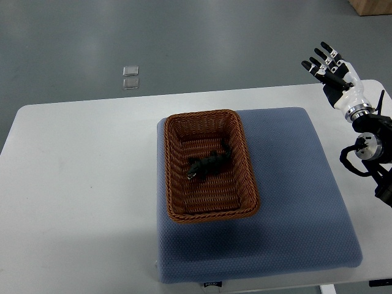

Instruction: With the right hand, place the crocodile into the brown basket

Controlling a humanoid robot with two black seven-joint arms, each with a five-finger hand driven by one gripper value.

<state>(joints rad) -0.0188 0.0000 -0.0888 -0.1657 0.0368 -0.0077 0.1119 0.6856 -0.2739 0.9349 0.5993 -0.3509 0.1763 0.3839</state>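
A small dark crocodile toy (209, 165) lies inside the brown wicker basket (174, 176), near its middle, head pointing to the lower left. The basket sits on a blue-grey mat (294, 184). My right hand (327, 63) is raised at the upper right, beyond the table's far right corner and well away from the basket. Its fingers are spread and hold nothing.
The mat rests on a white table (79, 184) whose far edge runs across the upper part of the view. Two small clear squares (130, 78) lie on the grey floor beyond. A cardboard box corner (372, 6) shows at the top right.
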